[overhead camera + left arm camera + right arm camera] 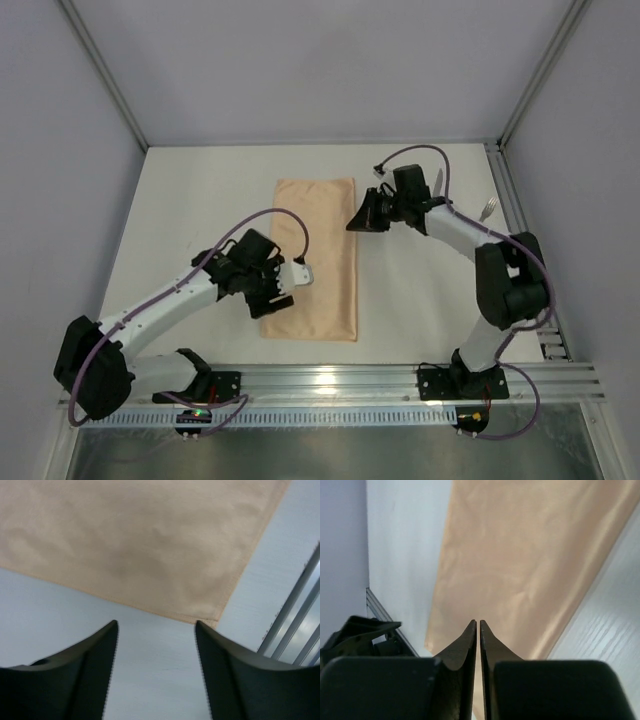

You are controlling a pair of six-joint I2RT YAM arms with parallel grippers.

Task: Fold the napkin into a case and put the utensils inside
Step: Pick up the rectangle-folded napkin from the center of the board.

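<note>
Peach-orange cloth napkin (312,255) lay folded into a long flat rectangle at the middle of the white surface (200,200). Left fingers (75,680) stood spread apart and empty, just short of its near left corner. Right fingers (465,650) were pressed together on nothing beside its far right edge.

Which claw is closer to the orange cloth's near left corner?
Left. The left gripper, open, is beside that corner of the napkin; the right gripper, shut, is by its far right edge.
</note>
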